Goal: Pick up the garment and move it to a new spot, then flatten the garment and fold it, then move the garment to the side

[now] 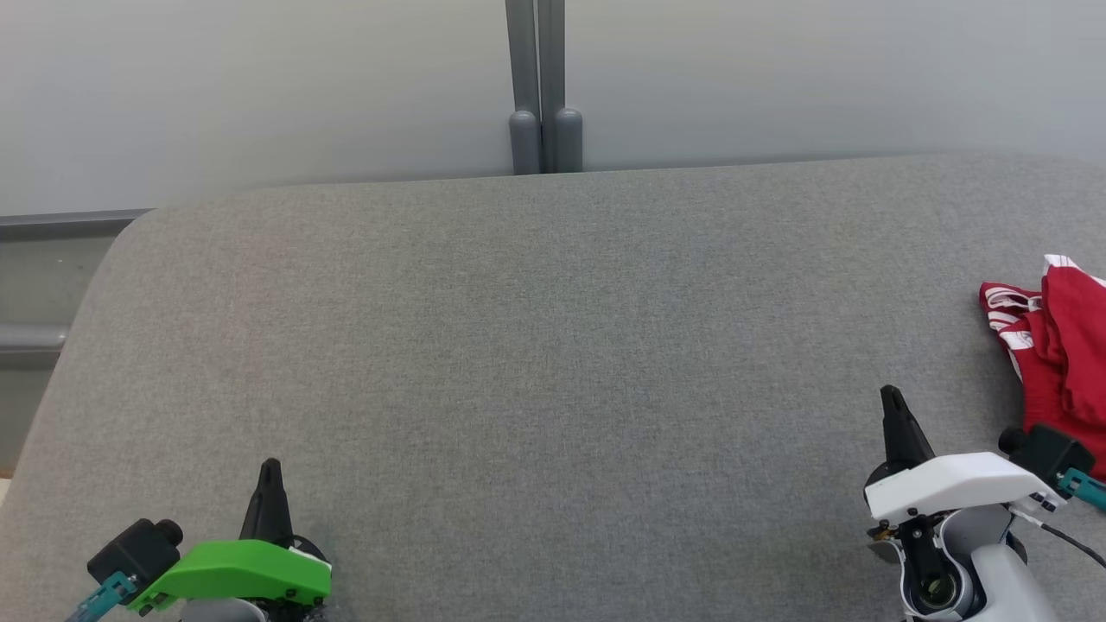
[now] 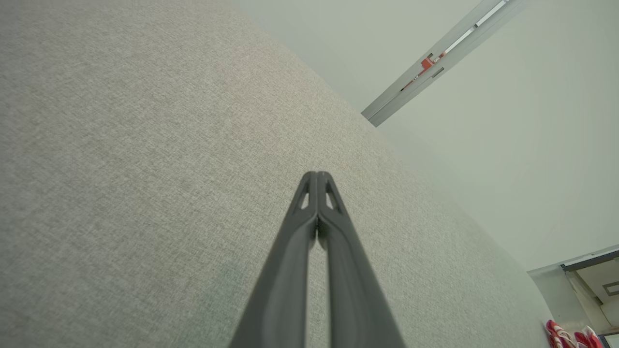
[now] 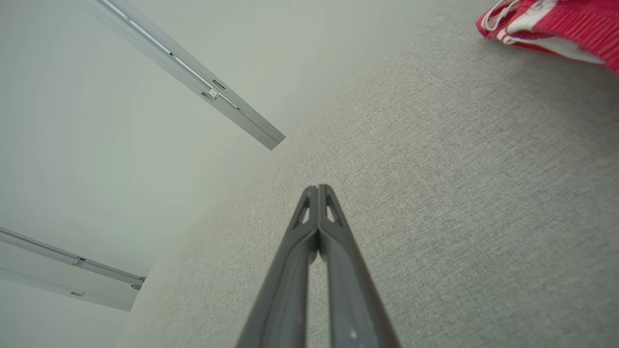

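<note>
Our left end effector (image 1: 270,466) and right end effector (image 1: 890,394) hang low over the grey worktop (image 1: 553,345), fingers pointing forward, both clenched empty. The red-and-white garment (image 1: 1058,345) lies near the right one.

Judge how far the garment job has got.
Done: picked up, flattened, folded, set aside; the red garment lies folded at the right edge of the grey surface. In hand: nothing; left gripper and right gripper are shut, empty. Left: nothing.

grey fabric surface (image 1: 553,345), folded red and white garment (image 1: 1058,345) at its right edge, left gripper (image 1: 270,466) closed over its near left corner, right gripper (image 1: 890,396) closed over its near right side, grey post (image 1: 543,86) behind its far edge
</note>
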### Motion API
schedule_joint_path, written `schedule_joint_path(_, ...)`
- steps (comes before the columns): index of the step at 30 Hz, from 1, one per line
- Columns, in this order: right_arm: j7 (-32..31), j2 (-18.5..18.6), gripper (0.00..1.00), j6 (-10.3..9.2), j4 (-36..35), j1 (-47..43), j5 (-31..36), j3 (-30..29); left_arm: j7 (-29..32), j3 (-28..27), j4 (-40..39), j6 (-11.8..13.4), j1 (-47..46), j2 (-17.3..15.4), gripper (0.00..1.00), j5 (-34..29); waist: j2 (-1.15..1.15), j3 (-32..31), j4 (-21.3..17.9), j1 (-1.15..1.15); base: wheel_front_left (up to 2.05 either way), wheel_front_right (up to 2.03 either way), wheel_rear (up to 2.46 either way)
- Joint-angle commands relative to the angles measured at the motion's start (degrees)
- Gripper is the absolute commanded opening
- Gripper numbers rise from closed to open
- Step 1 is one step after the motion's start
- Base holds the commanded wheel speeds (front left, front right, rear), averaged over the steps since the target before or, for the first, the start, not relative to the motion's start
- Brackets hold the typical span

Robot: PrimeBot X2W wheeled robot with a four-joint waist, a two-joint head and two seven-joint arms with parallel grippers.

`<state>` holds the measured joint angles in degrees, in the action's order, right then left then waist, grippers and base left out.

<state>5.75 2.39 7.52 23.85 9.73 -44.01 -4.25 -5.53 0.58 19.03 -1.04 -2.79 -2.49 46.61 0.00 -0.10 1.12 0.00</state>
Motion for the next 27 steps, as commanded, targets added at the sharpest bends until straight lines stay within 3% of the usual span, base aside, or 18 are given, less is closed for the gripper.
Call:
schedule_joint_path(1,-0.6,0.4,0.00,-0.01,-1.3,0.3,-2.2,-0.2,0.4,-0.5,-0.9,-0.4,-1.8,-0.3,0.00,2.0,0.00,0.0,0.0,0.00,0.00,0.00,0.00)
schedule_joint_path(27,-5.1,0.5,0.00,-0.01,-4.7,-1.2,-19.9,-1.0,5.0,-3.1,-2.6,-2.9,-2.6,-0.4,0.00,18.7,0.00,0.1,-0.3,0.00,0.00,0.00,0.00)
